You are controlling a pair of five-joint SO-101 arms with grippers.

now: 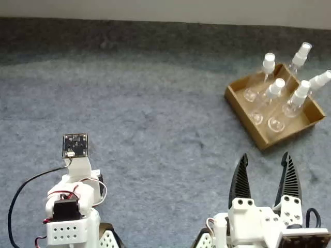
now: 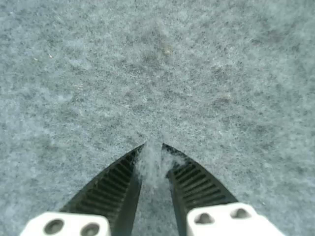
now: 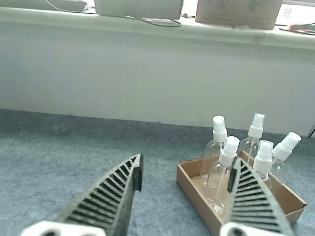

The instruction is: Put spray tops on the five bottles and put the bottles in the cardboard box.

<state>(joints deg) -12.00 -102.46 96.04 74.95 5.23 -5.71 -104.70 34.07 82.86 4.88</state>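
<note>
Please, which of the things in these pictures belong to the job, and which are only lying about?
Job: five bottles, spray tops, cardboard box, right claw, left claw.
Lying about: grey carpet, cable and box on the ledge.

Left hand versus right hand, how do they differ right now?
The left hand is fully shut, while the right hand is spread wide. The left hand points down at the grey carpet; the right hand faces the cardboard box holding the bottles with their spray tops on. Both hands are empty and have black ribbed fingers.
</note>
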